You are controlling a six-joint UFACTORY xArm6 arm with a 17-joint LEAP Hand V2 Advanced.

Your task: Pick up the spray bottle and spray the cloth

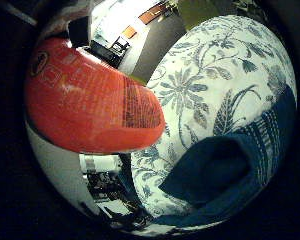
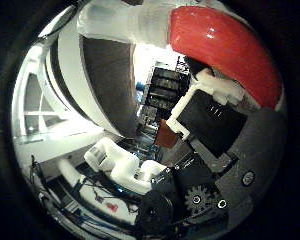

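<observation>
The spray bottle (image 1: 90, 100) has a red-orange body with printed text and fills much of the right little finger side palm view, close against the palm. In the right thumb side palm view its red body (image 2: 225, 50) joins a white spray top (image 2: 120, 20). My hand (image 2: 205, 140) is shut on the bottle, with white and black fingers (image 2: 225, 105) curled against its red body. The cloth (image 1: 220, 90), white with a blue flower print, lies beside and below the bottle. A dark blue part (image 1: 220, 165) lies on it.
A white surface (image 1: 60, 170) shows under the bottle. Room furniture and shelves (image 2: 165, 90) show in the background past the fingers. A large white and grey curved shape (image 2: 80, 90) stands close beside the hand.
</observation>
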